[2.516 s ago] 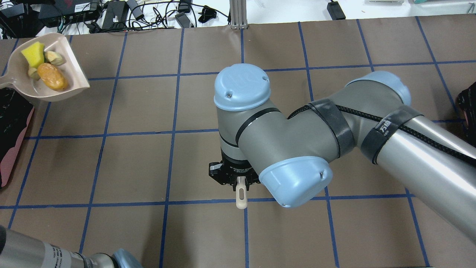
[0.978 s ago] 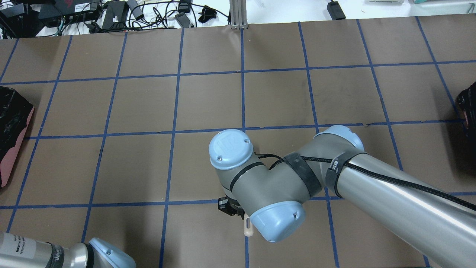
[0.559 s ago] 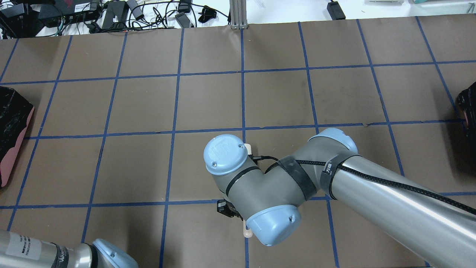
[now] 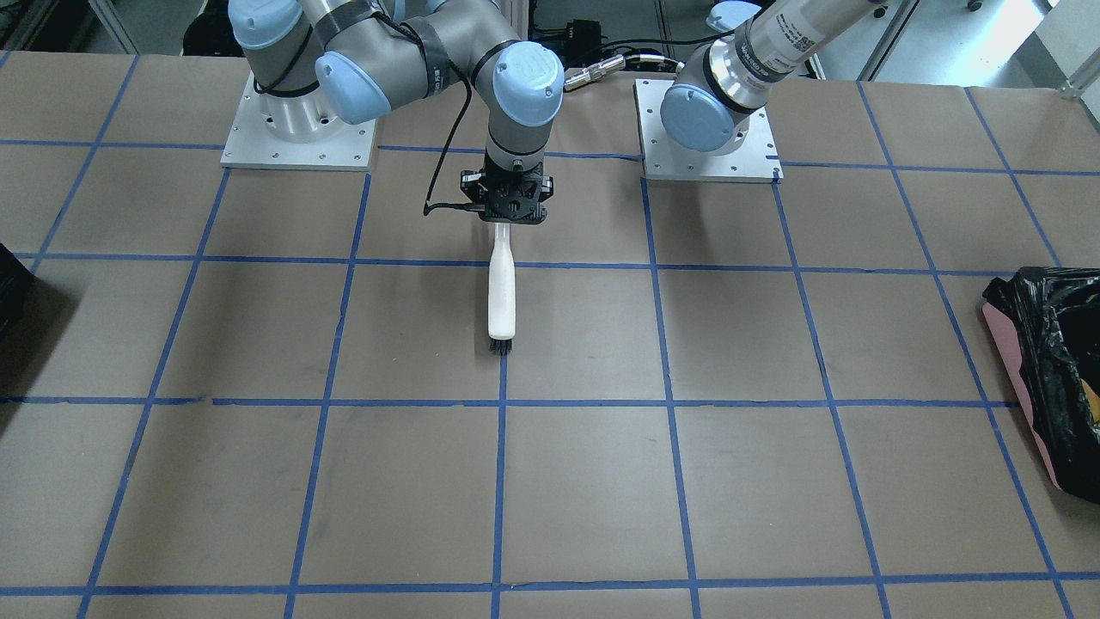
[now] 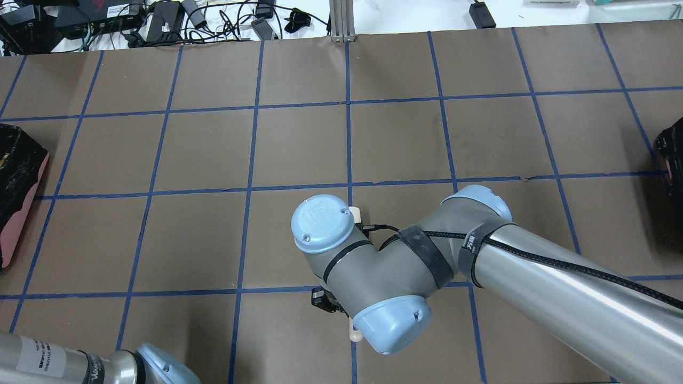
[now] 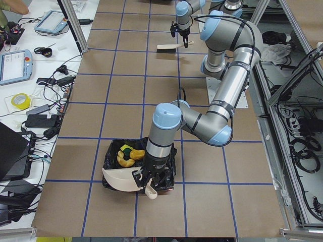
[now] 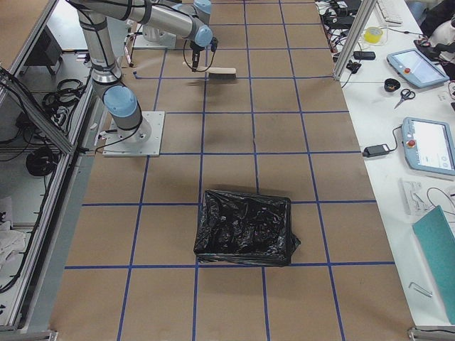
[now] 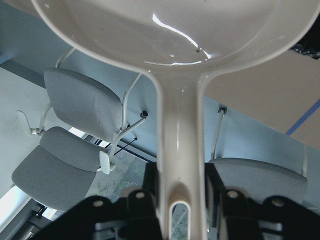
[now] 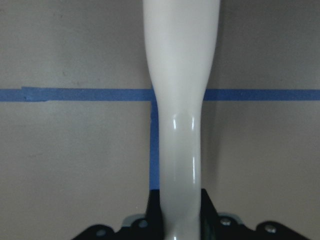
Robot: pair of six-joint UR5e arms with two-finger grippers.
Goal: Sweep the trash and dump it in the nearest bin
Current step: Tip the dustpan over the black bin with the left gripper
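At the surface's (image 5: pixel 299 144) left end, the left arm bends down over the bin (image 6: pixel 110 169), where the trash (image 6: pixel 127 154) lies on the black liner. Left tool (image 8: pixel 181 200) is clenched on the handle of a white dustpan (image 6: pixel 120 180) tipped at the bin's edge. Print on the left arm's white label (image 5: pixel 40 360) is too small to read. A second bin (image 7: pixel 245 227), black-bagged, stands at the opposite end. Right arm folds near its base; right tool (image 4: pixel 505 215) points down, grasping a brush (image 4: pixel 502 297) by its handle.
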